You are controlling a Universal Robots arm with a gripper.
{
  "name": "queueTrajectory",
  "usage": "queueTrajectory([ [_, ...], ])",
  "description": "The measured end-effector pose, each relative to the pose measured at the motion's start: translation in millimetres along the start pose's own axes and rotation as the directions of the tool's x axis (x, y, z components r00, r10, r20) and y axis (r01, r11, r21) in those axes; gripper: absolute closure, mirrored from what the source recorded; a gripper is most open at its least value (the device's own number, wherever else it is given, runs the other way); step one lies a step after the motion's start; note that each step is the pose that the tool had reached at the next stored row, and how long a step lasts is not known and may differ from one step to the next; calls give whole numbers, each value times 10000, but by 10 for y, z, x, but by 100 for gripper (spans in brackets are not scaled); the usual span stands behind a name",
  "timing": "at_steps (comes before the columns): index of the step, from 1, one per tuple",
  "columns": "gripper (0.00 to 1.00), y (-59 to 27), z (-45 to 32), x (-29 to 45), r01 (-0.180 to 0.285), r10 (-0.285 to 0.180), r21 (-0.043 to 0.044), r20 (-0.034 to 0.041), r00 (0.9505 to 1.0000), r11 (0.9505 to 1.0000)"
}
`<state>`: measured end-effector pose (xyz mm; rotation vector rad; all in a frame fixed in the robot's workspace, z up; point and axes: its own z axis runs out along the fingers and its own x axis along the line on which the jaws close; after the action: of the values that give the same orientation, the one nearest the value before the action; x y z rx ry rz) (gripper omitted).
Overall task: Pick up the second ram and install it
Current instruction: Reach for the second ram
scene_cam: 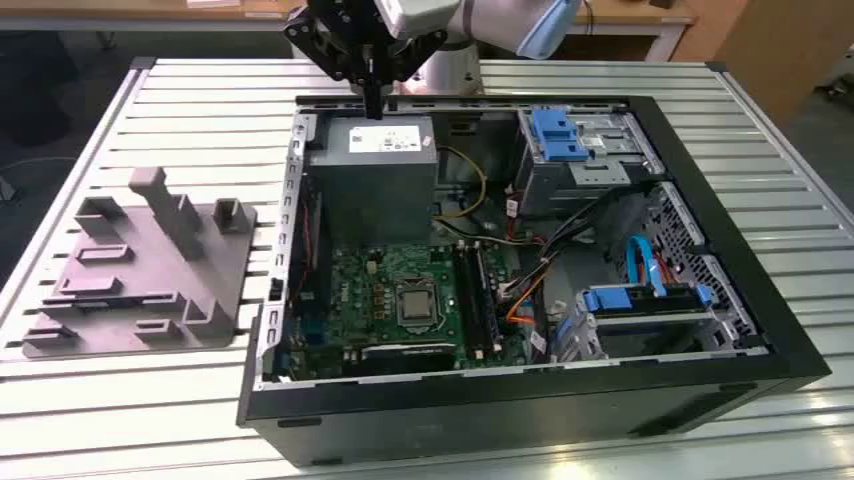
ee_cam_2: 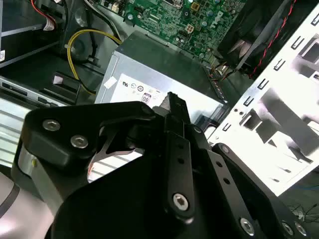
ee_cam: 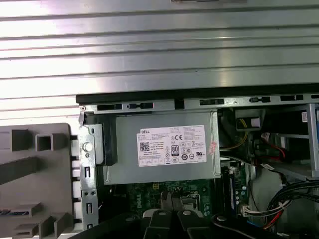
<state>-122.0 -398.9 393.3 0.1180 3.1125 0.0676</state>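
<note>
The hand [ee_cam_2: 172, 100] is hanging closest in the second wrist view, fingers lying together with nothing seen between them, over the grey power supply [ee_cam_2: 164, 69]. In the first wrist view a bluish strip, probably the second ram [ee_cam: 11, 212], is lying in the grey holder [ee_cam: 35, 164] beside the computer case [ee_cam: 149, 94]; reaching across, the hand could be clipping the case wall or pinching the thin stick crookedly. In the exterior view the slatted metal desk [scene_cam: 200, 100] is carrying everything, wooden furniture [scene_cam: 754, 40] standing behind.
</note>
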Motion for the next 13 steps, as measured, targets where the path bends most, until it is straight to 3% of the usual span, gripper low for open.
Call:
queueTrajectory([
  [13, 90, -2, 0, 20, 0, 0, 0, 1, 10000, 10000],
])
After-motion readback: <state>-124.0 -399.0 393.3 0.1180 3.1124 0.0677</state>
